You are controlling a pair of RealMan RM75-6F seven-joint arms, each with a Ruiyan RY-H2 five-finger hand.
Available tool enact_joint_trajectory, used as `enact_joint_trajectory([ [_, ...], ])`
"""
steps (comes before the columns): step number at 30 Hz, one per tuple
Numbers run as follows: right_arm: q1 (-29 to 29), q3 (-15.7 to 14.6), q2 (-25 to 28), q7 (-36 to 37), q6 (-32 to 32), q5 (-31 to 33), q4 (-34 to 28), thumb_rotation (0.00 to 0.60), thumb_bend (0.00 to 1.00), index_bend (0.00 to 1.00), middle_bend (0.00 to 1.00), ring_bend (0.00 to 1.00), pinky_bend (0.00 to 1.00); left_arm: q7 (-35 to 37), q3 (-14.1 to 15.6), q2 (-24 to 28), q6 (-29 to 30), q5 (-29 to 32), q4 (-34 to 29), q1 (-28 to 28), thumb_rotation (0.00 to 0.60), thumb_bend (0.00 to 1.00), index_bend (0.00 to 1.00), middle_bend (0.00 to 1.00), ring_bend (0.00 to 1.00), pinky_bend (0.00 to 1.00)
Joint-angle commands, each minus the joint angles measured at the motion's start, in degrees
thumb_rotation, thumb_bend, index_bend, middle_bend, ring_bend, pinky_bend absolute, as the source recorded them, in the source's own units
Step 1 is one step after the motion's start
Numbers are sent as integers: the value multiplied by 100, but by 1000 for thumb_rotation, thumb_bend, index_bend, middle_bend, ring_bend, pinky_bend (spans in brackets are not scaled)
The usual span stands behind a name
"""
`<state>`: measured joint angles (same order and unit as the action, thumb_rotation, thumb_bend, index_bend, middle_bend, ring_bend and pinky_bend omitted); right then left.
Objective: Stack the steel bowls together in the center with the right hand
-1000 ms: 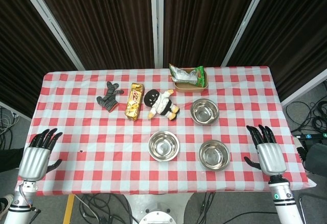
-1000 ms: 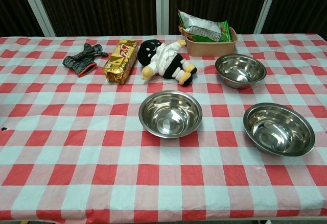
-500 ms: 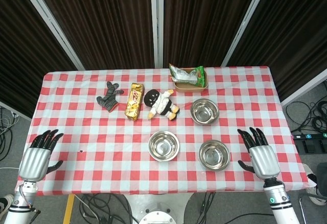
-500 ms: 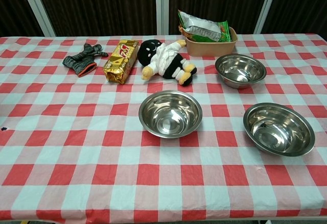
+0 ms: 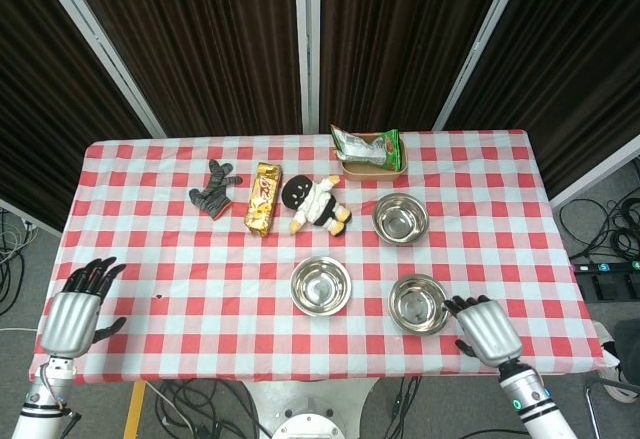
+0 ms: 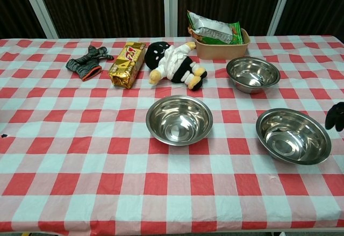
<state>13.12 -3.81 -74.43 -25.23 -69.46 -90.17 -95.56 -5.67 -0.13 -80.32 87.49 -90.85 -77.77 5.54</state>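
Three steel bowls stand apart on the checked cloth. One bowl (image 5: 320, 285) (image 6: 179, 120) is at the centre front, a second bowl (image 5: 418, 303) (image 6: 293, 135) at the front right, a third bowl (image 5: 400, 218) (image 6: 252, 74) behind it. My right hand (image 5: 480, 327) hangs just right of the front right bowl, fingers pointing at its rim and holding nothing. Only its dark fingertips (image 6: 336, 116) show at the right edge of the chest view. My left hand (image 5: 72, 314) is open at the table's front left edge, far from the bowls.
Along the back lie a grey glove (image 5: 215, 187) (image 6: 86, 61), a gold snack pack (image 5: 263, 198) (image 6: 127, 64) and a plush doll (image 5: 318, 202) (image 6: 174, 64). A tan tray (image 5: 372, 166) (image 6: 220, 48) holds a green snack bag. The table's right edge is well clear of my right hand.
My right hand has swung left and lower, turning its fingers toward the front right bowl's rim. The bowls have not moved. The left hand has barely shifted.
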Motion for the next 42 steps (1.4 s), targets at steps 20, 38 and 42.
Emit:
enact_joint_trajectory([
  [20,306,74,-718,-552,316,-54,493,600,100,444,423,424,434,324,11,-25,-27,65,277,-22,600,136,227,245,152,222],
  [38,484,136,-1019,-708,517,144,769,600,121,494,445,424,433,431,18,-45,-83,93,414,-6,600,136,227,245,152,222],
  [42,517,122,-1054,-760,575,189,786,600,125,506,455,424,433,450,13,-44,-93,94,417,5,600,136,227,245,151,222],
])
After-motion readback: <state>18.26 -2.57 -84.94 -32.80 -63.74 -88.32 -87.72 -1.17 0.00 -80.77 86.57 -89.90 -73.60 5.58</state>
